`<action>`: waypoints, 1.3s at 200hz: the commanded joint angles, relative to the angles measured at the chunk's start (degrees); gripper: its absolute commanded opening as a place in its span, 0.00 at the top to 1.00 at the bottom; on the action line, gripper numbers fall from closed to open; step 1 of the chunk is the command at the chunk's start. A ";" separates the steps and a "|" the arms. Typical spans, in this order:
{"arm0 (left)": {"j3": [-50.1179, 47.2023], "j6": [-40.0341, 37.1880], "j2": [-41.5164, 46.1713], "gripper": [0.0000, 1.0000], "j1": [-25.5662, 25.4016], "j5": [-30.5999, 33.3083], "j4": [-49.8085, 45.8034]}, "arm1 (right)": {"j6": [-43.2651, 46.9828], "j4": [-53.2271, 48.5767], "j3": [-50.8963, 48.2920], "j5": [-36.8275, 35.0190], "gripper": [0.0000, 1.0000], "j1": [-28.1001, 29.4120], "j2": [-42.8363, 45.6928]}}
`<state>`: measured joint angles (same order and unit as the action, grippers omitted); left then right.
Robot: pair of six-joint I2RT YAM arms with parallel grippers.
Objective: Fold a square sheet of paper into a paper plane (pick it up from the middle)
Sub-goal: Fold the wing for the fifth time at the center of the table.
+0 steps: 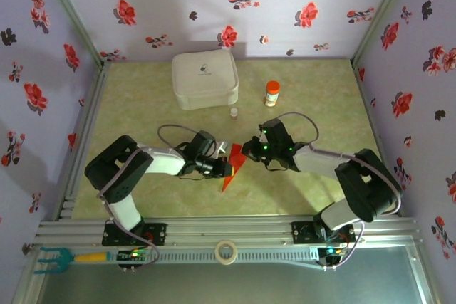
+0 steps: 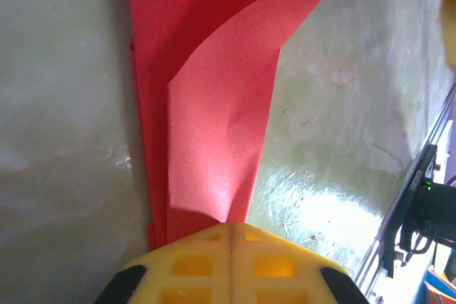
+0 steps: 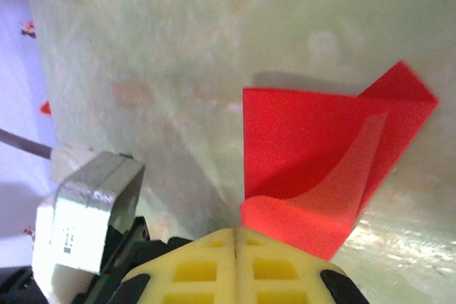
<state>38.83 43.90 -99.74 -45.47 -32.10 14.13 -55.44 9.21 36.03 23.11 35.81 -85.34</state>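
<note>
- a roll of tape point(image 1: 226, 252) sits on the near rail, between your two arm bases.
- your left gripper point(image 2: 231, 227) is clamped tight on the square sheet of paper point(image 1: 231, 165), which is red, partly folded and at mid-table.
- your right gripper point(image 3: 235, 231) is closed but empty above the sheet's curled edge, facing the left one.
- beyond them there's a small vial point(image 1: 233, 112), then an orange-capped bottle point(image 1: 271, 93).
- the white case point(image 1: 204, 80) sits near the back wall.

My square sheet of paper point(image 1: 232, 166), bright red, sits at the middle of the surface point(image 1: 142, 105), folded into a pointed wedge, one flap curling upward.
</note>
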 commanded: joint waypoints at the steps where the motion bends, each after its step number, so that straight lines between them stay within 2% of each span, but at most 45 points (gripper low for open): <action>1: -2.60 -1.15 -1.44 1.00 -0.14 0.95 -8.68 | 1.67 -0.79 2.14 -0.07 0.95 2.59 -3.25; 45: -2.76 -0.38 -1.33 1.00 -0.16 1.02 -8.00 | 2.36 -2.06 5.21 -2.05 0.97 3.66 -11.42; 84: -3.23 0.10 -1.50 1.00 -0.10 0.93 -7.28 | 0.99 3.38 1.24 -1.51 0.97 -0.83 -14.28; 202: -4.83 0.66 -2.21 1.00 -0.49 0.28 -5.63 | 4.02 2.69 4.08 2.62 0.96 -14.36 -16.60; 244: -4.99 0.56 -2.12 1.00 -0.49 0.28 -5.60 | 6.45 -5.96 8.45 -0.88 0.96 -15.14 -14.63; 260: -4.95 0.43 -1.86 1.00 -0.49 0.35 -5.61 | 6.17 -5.94 8.28 -0.83 0.96 -15.02 -12.40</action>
<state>36.95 44.42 -99.63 -45.41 -32.62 17.82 -51.13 8.16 43.20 27.09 21.23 -100.18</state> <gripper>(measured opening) 0.059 0.060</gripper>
